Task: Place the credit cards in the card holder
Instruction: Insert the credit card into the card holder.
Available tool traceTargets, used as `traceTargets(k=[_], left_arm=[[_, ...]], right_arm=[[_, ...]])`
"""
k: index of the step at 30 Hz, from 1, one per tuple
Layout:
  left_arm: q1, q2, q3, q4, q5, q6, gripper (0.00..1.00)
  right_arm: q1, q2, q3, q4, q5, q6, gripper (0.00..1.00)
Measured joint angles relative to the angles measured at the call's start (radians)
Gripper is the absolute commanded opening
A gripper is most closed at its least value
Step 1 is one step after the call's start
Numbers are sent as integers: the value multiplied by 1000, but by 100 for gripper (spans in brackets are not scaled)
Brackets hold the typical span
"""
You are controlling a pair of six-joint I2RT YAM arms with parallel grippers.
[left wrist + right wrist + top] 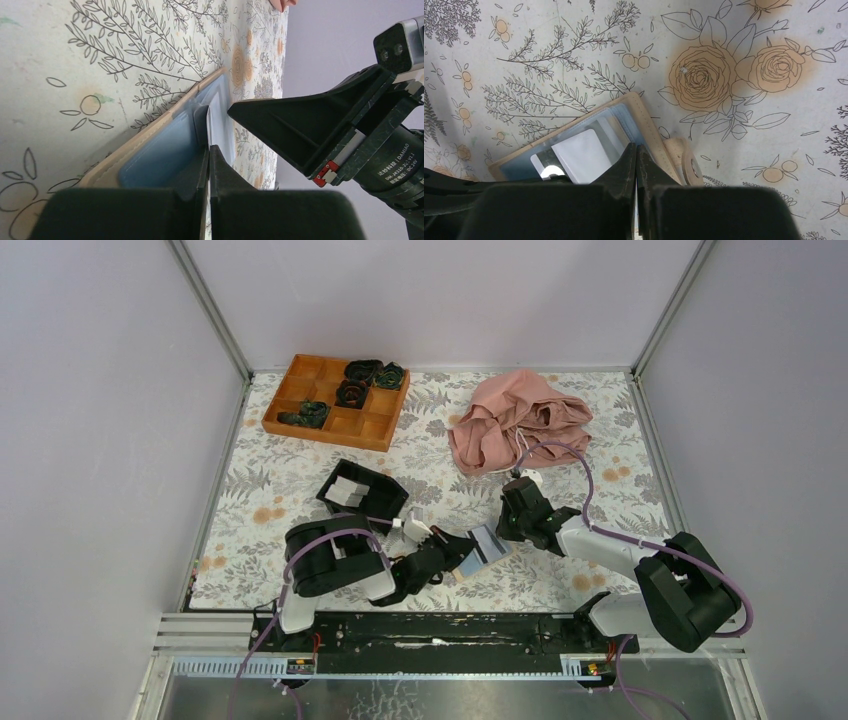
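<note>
The tan card holder (490,543) lies open on the floral table between the two grippers, its grey-blue slots facing up (624,114). My left gripper (462,550) is shut on a white credit card (214,122), seen edge-on, with its far end at the holder's blue slot (155,150). The same card lies flat over the slots in the right wrist view (581,152). My right gripper (512,530) is shut, and its tips (636,146) rest on the holder's right edge next to the snap strap (686,165). It appears as a black wedge in the left wrist view (300,127).
A black open box (378,502) holding pale cards (348,490) stands left of the grippers. An orange-brown compartment tray (330,422) with dark coiled items sits at the back left. A crumpled pink cloth (520,420) lies at the back right.
</note>
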Motion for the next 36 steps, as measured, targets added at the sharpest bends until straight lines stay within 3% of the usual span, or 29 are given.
traceTargets(k=[3,10,13,27,36], left_arm=[[0,1,6,-7,3,10,20],[-2,3,10,-9,11,13,34],[-5,5,16,-8,13,13,35],[-5,20,21,7,14,-18,37],[-5,31,21,26,14,-39,38]], right_arm=[[-2,0,0,0,-6,-4,1],[-3,-11,0,-2,-16,-32,46],[-3,-34,0,-31,-14,-58,55],[6,-214,-18,-105,-34,-124,64],[119,-228,-21,-163,-8,-129,67]])
